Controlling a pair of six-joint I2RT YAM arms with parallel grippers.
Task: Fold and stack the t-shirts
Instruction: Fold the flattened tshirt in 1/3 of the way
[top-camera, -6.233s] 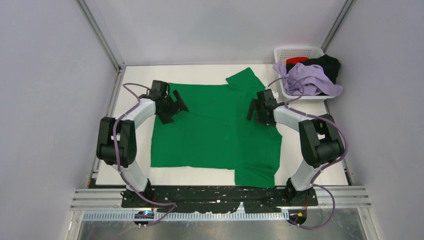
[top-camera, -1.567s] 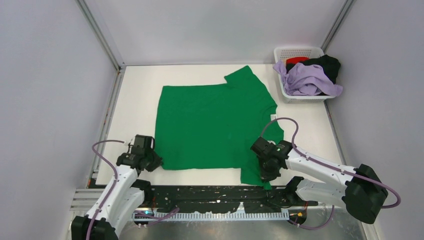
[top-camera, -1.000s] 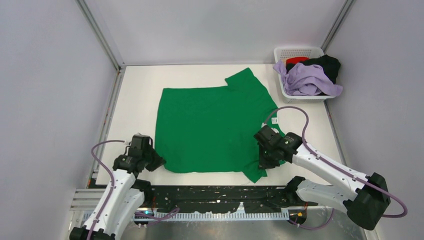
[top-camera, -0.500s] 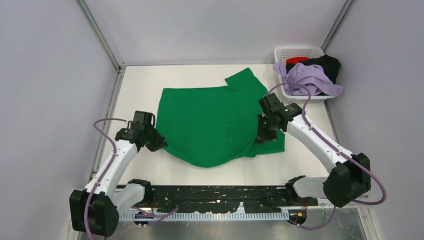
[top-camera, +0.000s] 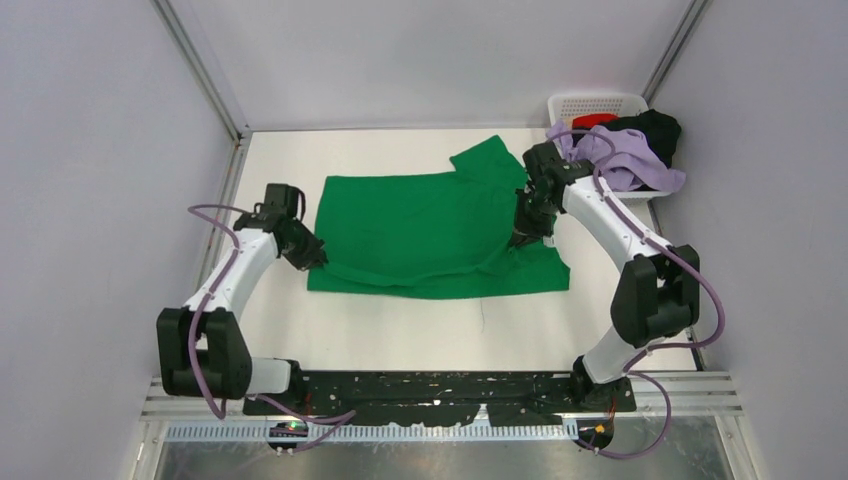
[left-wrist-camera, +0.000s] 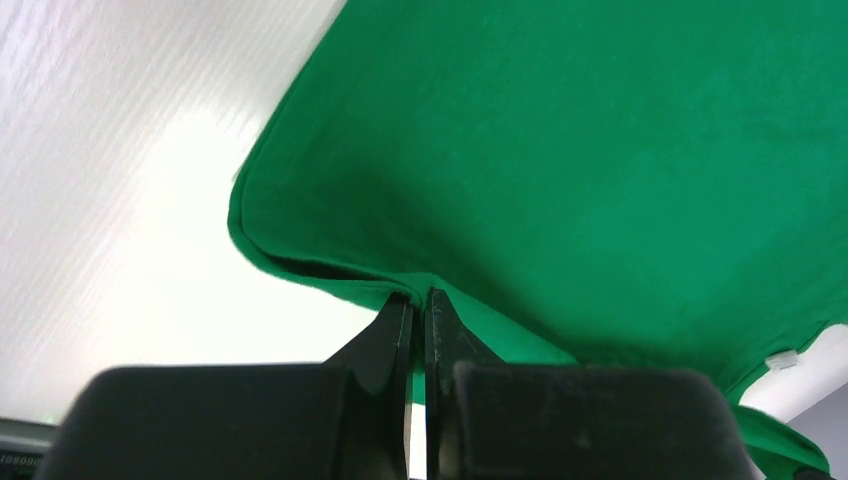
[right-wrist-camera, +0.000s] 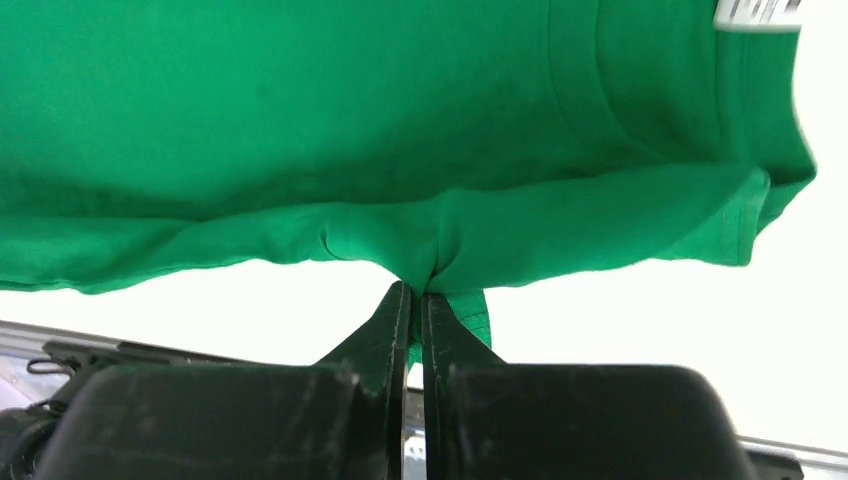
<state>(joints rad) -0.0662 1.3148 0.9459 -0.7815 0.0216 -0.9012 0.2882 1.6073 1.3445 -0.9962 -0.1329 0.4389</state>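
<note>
Green shirt lies mid-frame on the counter, its lower part doubled over. Left jaws are clenched on the hem corner at the shirt's left end. Right jaws are clenched on the matching edge at its right end. Wrist views show both pinches plainly. Gripping both ends level likely keeps the fold line straight.

Count: one shirt on the counter. Three are in the basket, upper right: lavender, black, red. Two arms.

You have no readable text, brand or sign in any view, just a small printed number on the dark rail at the lower left of the left wrist view. The only label you can see is a small white tag on the green t-shirt, its print too blurred to read.
</note>
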